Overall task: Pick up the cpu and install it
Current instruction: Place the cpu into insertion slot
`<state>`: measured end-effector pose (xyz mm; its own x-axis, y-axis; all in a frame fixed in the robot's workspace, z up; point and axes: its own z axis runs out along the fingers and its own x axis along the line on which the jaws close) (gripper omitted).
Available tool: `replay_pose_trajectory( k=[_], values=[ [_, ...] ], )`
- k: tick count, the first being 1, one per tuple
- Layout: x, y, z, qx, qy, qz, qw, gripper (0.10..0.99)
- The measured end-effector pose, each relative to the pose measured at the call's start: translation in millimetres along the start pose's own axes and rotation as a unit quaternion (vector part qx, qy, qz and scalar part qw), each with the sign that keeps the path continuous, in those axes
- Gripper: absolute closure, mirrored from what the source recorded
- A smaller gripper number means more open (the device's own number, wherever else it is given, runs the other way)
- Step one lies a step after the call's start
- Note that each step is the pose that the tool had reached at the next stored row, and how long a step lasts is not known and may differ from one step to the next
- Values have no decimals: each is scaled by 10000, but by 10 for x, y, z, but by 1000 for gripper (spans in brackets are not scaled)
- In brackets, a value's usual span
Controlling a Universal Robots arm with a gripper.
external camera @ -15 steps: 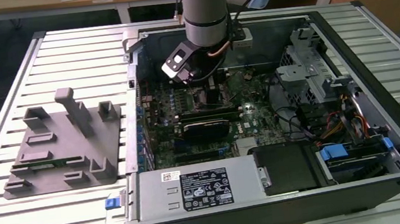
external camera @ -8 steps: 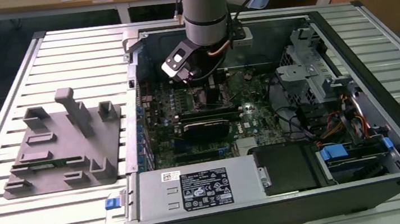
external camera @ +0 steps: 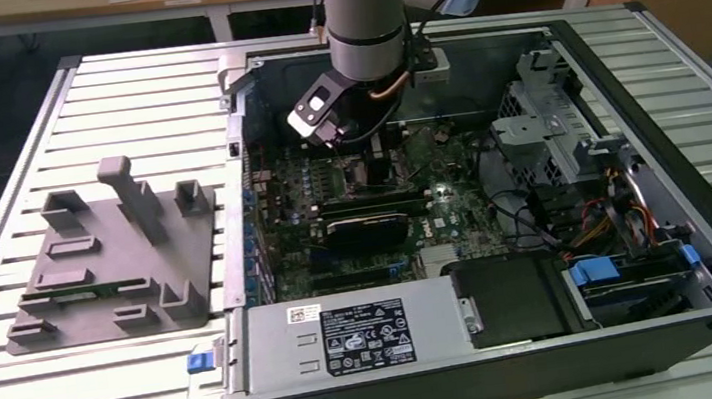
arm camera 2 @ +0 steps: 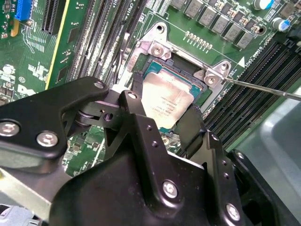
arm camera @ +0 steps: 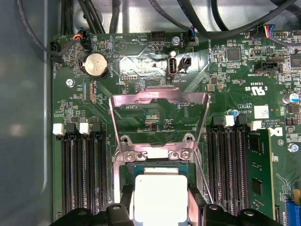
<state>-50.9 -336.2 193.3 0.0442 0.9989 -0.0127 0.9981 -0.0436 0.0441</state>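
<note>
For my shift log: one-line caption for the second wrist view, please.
Gripper holding the cpu by its edges at the open motherboard socket.

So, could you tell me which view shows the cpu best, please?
First wrist view: the cpu faces it squarely, in the gripper. The second wrist view shows it slanted, partly behind the gripper. In the exterior view the arm covers it.

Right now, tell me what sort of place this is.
Probably a computer-assembly workbench: an open computer case on a slatted metal table, a grey tray beside it, the gripper holding the cpu over the motherboard.
</note>
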Motion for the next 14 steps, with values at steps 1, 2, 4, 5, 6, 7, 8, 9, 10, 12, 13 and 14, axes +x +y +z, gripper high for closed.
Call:
replay_pose_trajectory(
  k=[1, 2, 4, 5, 6, 7, 8, 9, 10, 12, 13, 14],
  values=[
    [0, 0, 0, 0, 3, 0, 10000, 549],
    [0, 0, -2, 0, 9, 0, 10000, 549],
    [-1, 1, -6, 1, 36, 1, 10000, 549],
    [-1, 0, -6, 3, 51, 1, 10000, 549],
    [-1, 0, -7, 5, 68, 1, 10000, 549],
    [0, 0, -6, 5, 93, -1, 10000, 549],
    [1, 1, -5, 4, 125, -5, 9999, 549],
    [1, 1, -6, 6, 142, -8, 9999, 549],
    [1, 0, -5, 6, 150, -11, 9999, 549],
    [0, 0, -6, 6, 152, -19, 9999, 549],
    [-1, 0, -6, 6, 152, -24, 9999, 549],
    [-1, -1, -5, 6, 152, -26, 9999, 549]
  ],
)
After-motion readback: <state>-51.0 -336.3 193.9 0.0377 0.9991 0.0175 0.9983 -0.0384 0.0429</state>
